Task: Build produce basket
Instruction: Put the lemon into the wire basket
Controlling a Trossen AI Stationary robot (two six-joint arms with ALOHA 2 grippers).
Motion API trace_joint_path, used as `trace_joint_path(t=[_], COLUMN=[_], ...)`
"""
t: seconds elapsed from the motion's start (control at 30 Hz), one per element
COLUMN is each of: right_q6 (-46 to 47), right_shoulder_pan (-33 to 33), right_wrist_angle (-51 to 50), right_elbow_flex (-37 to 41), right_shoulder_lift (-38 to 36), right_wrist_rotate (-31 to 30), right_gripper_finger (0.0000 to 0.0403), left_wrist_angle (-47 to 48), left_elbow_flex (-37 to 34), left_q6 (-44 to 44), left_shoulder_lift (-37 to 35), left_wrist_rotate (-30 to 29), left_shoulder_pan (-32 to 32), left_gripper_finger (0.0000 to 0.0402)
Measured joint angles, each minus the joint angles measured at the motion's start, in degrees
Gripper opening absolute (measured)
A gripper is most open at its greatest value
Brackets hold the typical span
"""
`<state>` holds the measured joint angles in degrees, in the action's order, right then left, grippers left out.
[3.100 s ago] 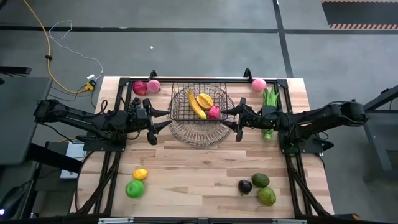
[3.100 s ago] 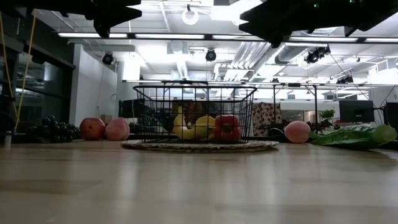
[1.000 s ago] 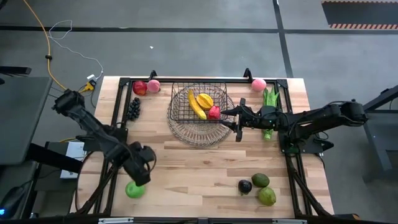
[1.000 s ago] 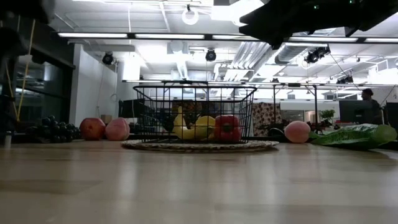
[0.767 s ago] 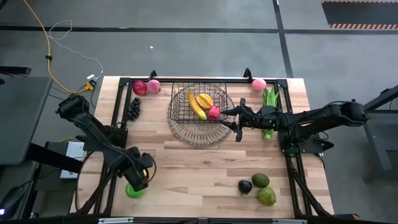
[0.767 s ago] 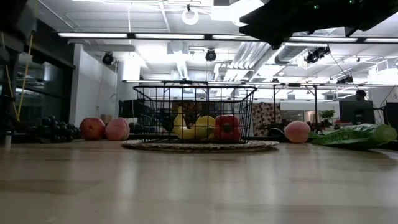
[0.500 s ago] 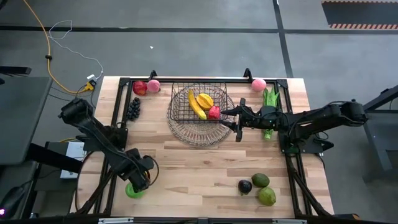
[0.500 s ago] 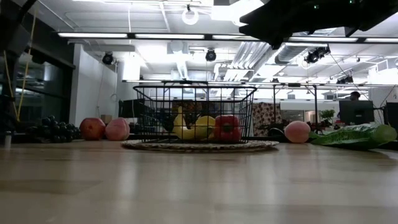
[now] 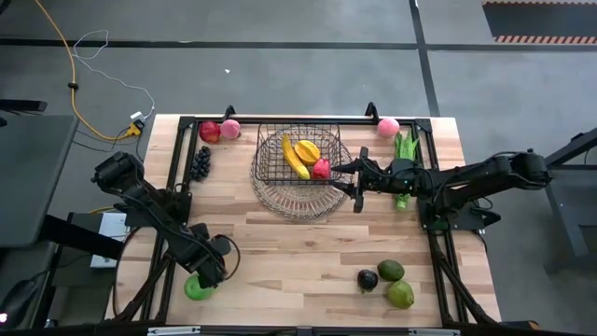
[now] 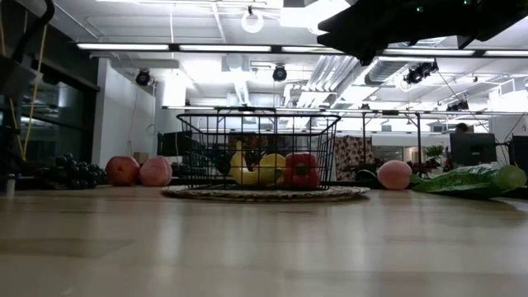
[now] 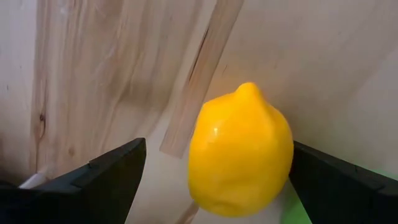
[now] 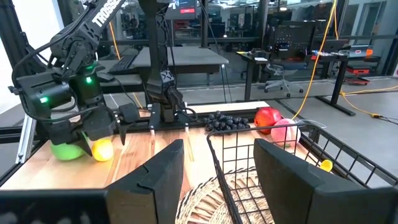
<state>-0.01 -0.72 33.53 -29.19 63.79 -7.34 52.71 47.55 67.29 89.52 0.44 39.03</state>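
Note:
A yellow lemon point(image 11: 239, 152) lies on the table near its front left corner, beside a green apple point(image 9: 196, 287). My left gripper point(image 11: 217, 149) points down over the lemon and is open, one finger on either side of it. In the high view this gripper point(image 9: 213, 264) hides the lemon. The dark wire basket point(image 9: 298, 154) stands on a round woven mat point(image 9: 300, 201) at the back middle. It holds a banana point(image 9: 295, 157), an orange-yellow piece point(image 9: 307, 149) and a red piece point(image 9: 321, 169). My right gripper point(image 9: 353, 182) hovers level by the basket's right side, open and holding nothing.
A red apple point(image 9: 209, 132), a pink fruit point(image 9: 230, 129) and dark grapes point(image 9: 201, 162) lie at the back left. Another pink fruit point(image 9: 388, 127) and green pods point(image 9: 404, 149) lie at the back right. Two green fruits point(image 9: 395, 283) and a dark one point(image 9: 367, 279) lie near the front right.
My left gripper has moved down and well toward the table's near edge, tipping to point straight down over the lemon. It has opened wider. The lemon, the basket and my right arm have not moved.

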Motion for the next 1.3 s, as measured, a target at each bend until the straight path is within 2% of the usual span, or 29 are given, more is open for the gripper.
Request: trace_joint_path(t=[0.17,0.27,0.6,0.83,0.93,1.17,1.23,1.3], right_q6=[0.0,0.0,0.0,-0.02,-0.02,-0.46,-0.46,-0.46], right_shoulder_pan=[0.0,0.0,0.0,0.01,-0.01,-0.01,-0.01,0.0], right_wrist_angle=[0.1,0.11,0.12,0.12,0.12,-0.23,-0.23,-0.23], right_elbow_flex=[0.0,0.0,0.0,0.0,0.0,0.0,0.0,0.0], right_shoulder_lift=[0.0,0.0,0.0,0.0,0.0,-0.02,-0.02,-0.02], right_wrist_rotate=[-0.01,-0.01,-0.01,-0.01,-0.01,-0.01,-0.02,-0.01], right_gripper_finger=[0.0185,0.0185,0.0185,0.0185,0.0185,0.0185,0.0185,0.0185], left_wrist_angle=[-0.08,-0.23,-0.24,0.32,0.38,0.41,-0.48,-3.18], left_elbow_flex=[0.0,0.0,0.0,1.07,2.44,3.91,4.77,5.25], left_q6=[-0.42,-1.21,-3.74,-17.3,-21.82,-27.91,-30.62,-34.45], left_shoulder_lift=[0.0,0.0,-0.02,-1.19,-3.38,-9.82,-12.14,-14.8], left_wrist_rotate=[-0.03,-0.03,-1.37,-2.08,-4.69,-7.84,-11.45,-17.63], left_shoulder_pan=[0.0,0.0,-0.04,-4.5,-7.5,-12.0,-12.67,-13.05], left_gripper_finger=[0.0362,0.0347,0.0232,0.0157,0.0148,0.016,0.0159,0.0159])
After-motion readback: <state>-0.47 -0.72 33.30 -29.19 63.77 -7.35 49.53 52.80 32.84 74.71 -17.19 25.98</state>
